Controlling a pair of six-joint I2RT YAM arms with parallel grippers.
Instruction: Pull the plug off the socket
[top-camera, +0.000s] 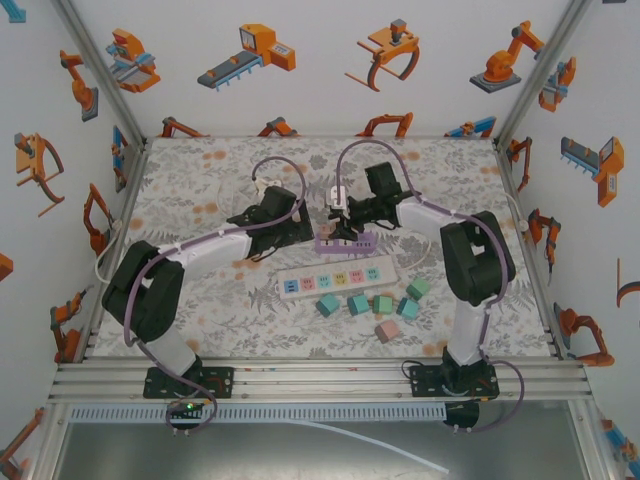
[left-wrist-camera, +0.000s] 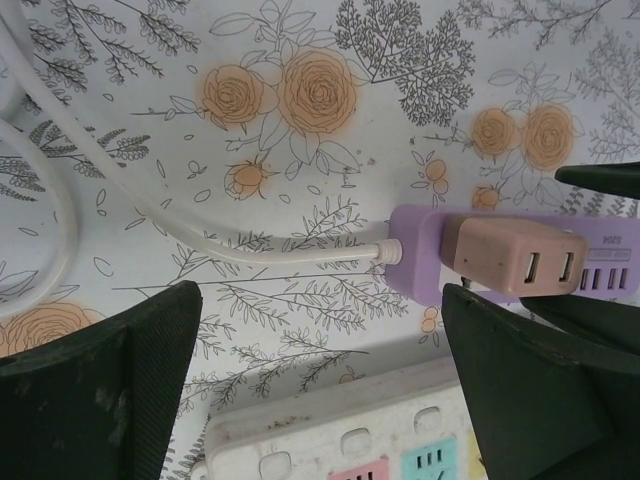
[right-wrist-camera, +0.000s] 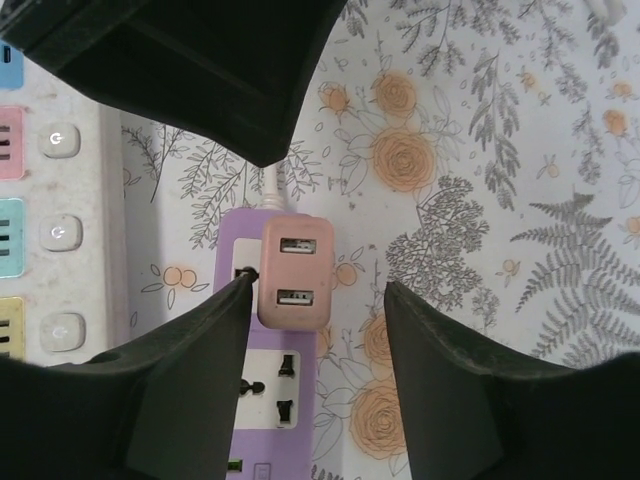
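Now, centre on the plug before pulling

My right jaws stand apart astride the pink plug (right-wrist-camera: 294, 270), which is plugged into the purple socket strip (right-wrist-camera: 272, 405) at the outlet nearest its cable (left-wrist-camera: 200, 225). The strip lies flat on the worktop (right-wrist-camera: 520, 250), just beside the white power strip (right-wrist-camera: 85, 290). One finger (right-wrist-camera: 190, 380) touches the plug's flank on the white strip's side; the other (right-wrist-camera: 470, 400) stands off, with a gap between. Nothing is clamped yet. My left jaws are wide apart and hold nothing, hanging over the cable end of the purple strip.

As I judge it, the grip comes first: I should shift a touch towards the white strip's side so both fingers meet the plug's flat flanks together and do not nudge it sideways. The strip looks light and will likely lift with the plug, so my left jaws ought to pin the purple body down beside the cable before I draw. Then I pull straight along the pins, no twisting; a skewed pull may bind them or drag the strip into the white one
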